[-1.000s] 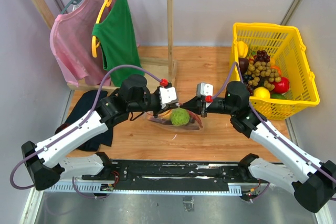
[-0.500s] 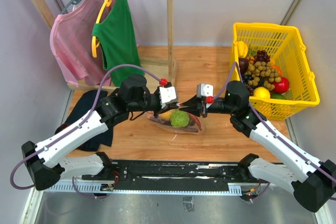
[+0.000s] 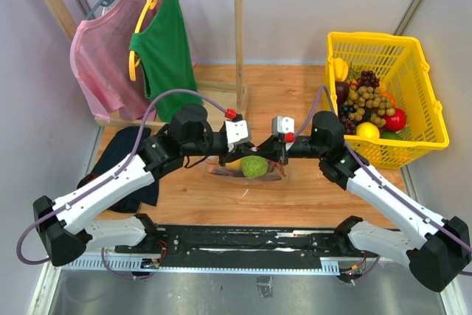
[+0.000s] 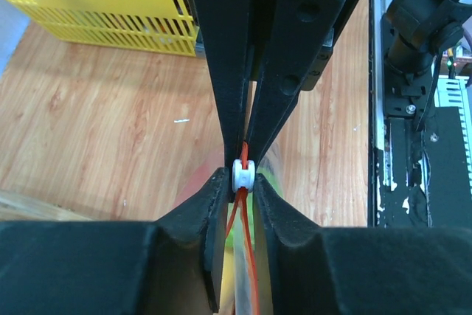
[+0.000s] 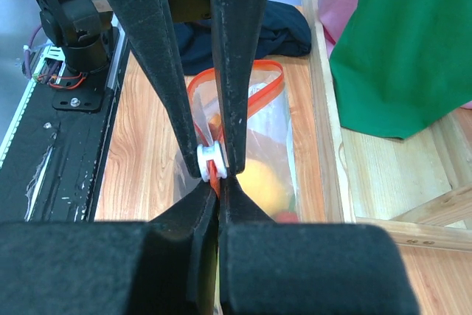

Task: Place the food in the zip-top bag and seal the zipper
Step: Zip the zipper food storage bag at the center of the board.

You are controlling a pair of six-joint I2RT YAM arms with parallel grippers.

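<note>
Found left gripper (image 4: 242, 184) nipped close on white slider (image 4: 243, 174). Found right gripper (image 5: 218, 188) tip to tip, pinched tight on zipper (image 5: 267, 88). Located zip-top bag (image 5: 273, 138) beneath, on table (image 3: 310, 189), food (image 3: 254, 165) inside. Judged unsealed stretch leftward along zipper's left-right axis.

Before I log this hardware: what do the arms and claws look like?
The left arm and right arm have white shells, black joints, a purple cable along each, red cap at the wrist. The left claw and right claw have black, flat, tapering fingers.
</note>
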